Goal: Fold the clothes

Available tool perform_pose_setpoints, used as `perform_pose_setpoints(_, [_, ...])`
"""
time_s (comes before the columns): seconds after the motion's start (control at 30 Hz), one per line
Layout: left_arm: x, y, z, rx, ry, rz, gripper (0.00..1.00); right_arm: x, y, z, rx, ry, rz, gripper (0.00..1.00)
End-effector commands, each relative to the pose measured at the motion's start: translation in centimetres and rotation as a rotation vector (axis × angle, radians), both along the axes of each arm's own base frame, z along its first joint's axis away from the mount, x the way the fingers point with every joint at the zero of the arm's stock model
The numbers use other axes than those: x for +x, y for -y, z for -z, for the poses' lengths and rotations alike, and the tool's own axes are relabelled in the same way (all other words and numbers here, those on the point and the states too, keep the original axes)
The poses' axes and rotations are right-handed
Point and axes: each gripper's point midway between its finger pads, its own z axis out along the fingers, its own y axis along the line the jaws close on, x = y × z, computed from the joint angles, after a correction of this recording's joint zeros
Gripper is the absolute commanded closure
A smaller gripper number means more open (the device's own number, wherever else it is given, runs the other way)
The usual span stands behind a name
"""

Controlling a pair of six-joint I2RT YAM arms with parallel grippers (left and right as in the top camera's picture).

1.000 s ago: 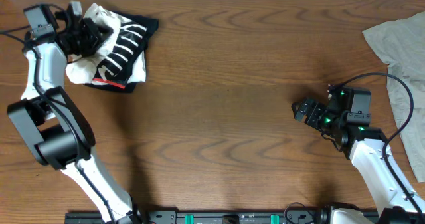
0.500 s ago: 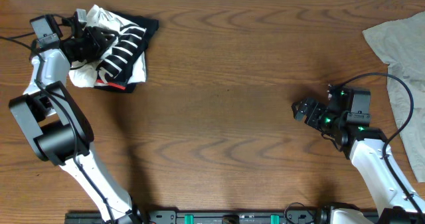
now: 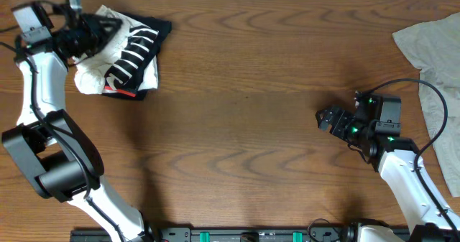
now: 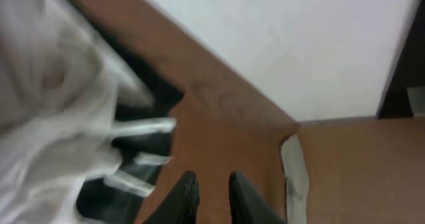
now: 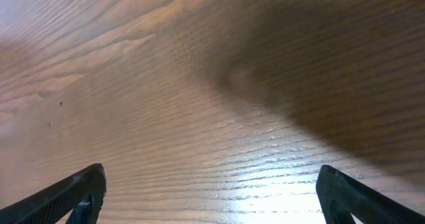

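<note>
Nearest the robot, the right gripper (image 3: pixel 327 118) hangs spread wide over bare counter (image 3: pixel 244 134), holding nothing and well apart from every garment. The risk here is mostly idleness. If it reaches for the grey-beige garment (image 3: pixel 431 48) at its own side, though, that cloth lies crumpled and runs past the edge of the overhead view. A pinch on one layer would probably drag it into a heap rather than spread it. The arm's cable loops just beside the cloth and could catch it.

Farther off, at the counter's far left corner, the left gripper (image 4: pixel 211 192) has its fingers nearly pressed together. Only a narrow slit shows between them, with nothing in it (the wrist view is blurred, so a thin fold would be hard to rule out). It hangs well above the white T-shirt (image 3: pixel 118 55), which lies in a rough bundle, striped print uppermost. A black red-edged garment (image 3: pixel 115 89) peeks out underneath.

The bundle's left side looks puffed and loose, not flat. A fingertip brushing that lump as the arm moves could hook the fabric and pull the fold open, or slide both garments toward the counter's far edge, which is close. I would judge this stack barely settled, so the shirt may need another pass.
</note>
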Motion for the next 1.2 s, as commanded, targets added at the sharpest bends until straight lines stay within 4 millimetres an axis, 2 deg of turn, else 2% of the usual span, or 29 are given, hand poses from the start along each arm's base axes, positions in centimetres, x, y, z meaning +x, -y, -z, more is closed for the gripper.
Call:
perform_pose_setpoints(0.0, [-1.5, 1.1, 3.9, -0.007, -0.032, 0.052, 0.81, 0.2, 0.4, -0.3, -0.004, 0.009, 0.013, 0.01])
perform_pose_setpoints(0.17, [-2.7, 1.4, 6.9, -0.007, -0.012, 0.059, 0.81, 0.2, 0.4, -0.3, -0.004, 0.009, 0.013, 0.01])
perform_pose_setpoints(0.27, [-2.9, 1.4, 7.9, 0.004, -0.006, 0.053, 0.81, 0.2, 0.4, -0.3, -0.004, 0.009, 0.013, 0.01])
perform_pose_setpoints(0.43, [-2.5, 1.4, 7.4, -0.02, -0.02, 0.028, 0.76, 0.2, 0.4, -0.3, -0.004, 0.009, 0.012, 0.01])
perform_pose_setpoints(0.53, [-2.1, 2.7, 4.1, -0.052, 0.051, 0.059, 0.76, 0.2, 0.4, -0.3, -0.004, 0.009, 0.013, 0.01])
perform_pose_setpoints(0.77, [-2.5, 7.1, -5.1, 0.115, 0.175, -0.003, 0.7, 0.2, 0.4, -0.3, -0.004, 0.009, 0.013, 0.01])
perform_pose_setpoints(0.87, [-3.2, 9.8, -7.8, 0.186, 0.202, -0.041, 0.67, 0.2, 0.4, -0.3, -0.004, 0.009, 0.012, 0.01])
perform_pose_setpoints(0.93, [-3.5, 11.2, -8.4, 0.23, 0.204, -0.061, 0.64, 0.2, 0.4, -0.3, -0.004, 0.009, 0.013, 0.01])
perform_pose_setpoints(1.0, [-3.8, 12.5, -8.2, 0.278, 0.187, -0.082, 0.57, 0.2, 0.4, -0.3, -0.004, 0.009, 0.013, 0.01])
perform_pose_setpoints(1.1, [-3.9, 13.7, -6.7, 0.342, 0.135, -0.109, 0.22, 0.2, 0.4, -0.3, -0.004, 0.008, 0.013, 0.01])
perform_pose_setpoints(1.13, [-4.1, 13.9, -6.2, 0.359, 0.114, -0.113, 0.05, 0.2, 0.4, -0.3, -0.004, 0.009, 0.013, 0.01])
perform_pose_setpoints(1.17, [-4.3, 14.0, -5.8, 0.369, 0.098, -0.113, 0.02, 0.2, 0.4, -0.3, -0.004, 0.009, 0.013, 0.01])
